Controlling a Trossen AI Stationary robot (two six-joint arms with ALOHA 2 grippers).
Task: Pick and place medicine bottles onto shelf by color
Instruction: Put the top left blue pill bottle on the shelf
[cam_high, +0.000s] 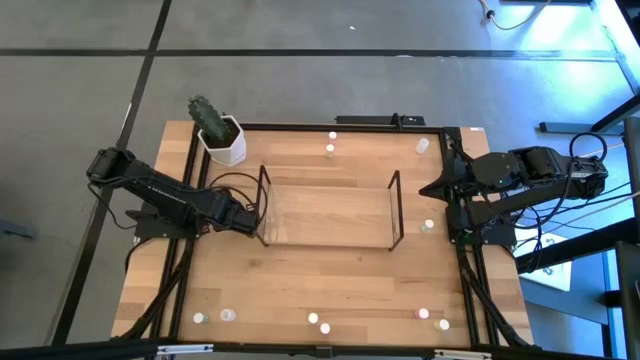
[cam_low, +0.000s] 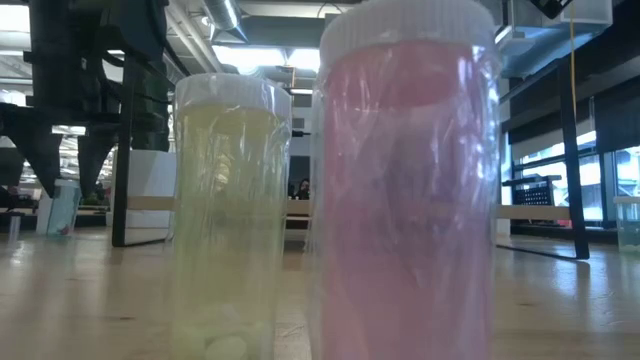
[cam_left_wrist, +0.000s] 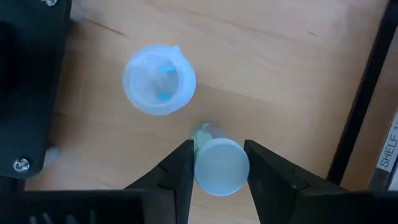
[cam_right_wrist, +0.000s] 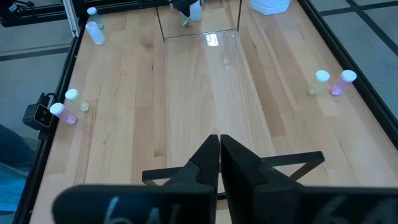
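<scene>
Left gripper (cam_left_wrist: 217, 167) is clamped on a capped medicine bottle (cam_left_wrist: 219, 163), axis vertical, at the left end of the shelf (cam_high: 330, 215), just beside another bottle (cam_left_wrist: 159, 79). Right gripper (cam_right_wrist: 219, 151) closed, empty, parked at the right table edge.

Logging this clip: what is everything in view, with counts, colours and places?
loose medicine bottles: ten, pale with white, yellowish or pink tints; three near the table's back edge, one by the right edge, six along the front
standing bottle: one, pale; at the shelf's left end
held bottle: one, pale, greenish inside; beside the standing bottle
shelf: one, clear with a dark wire frame; table centre
plant pot: one, white, green plant; back left corner
table: one, light wood
left end effector: dark; closed on the held bottle
right end effector: dark; shut, empty, at the table's right side
</scene>
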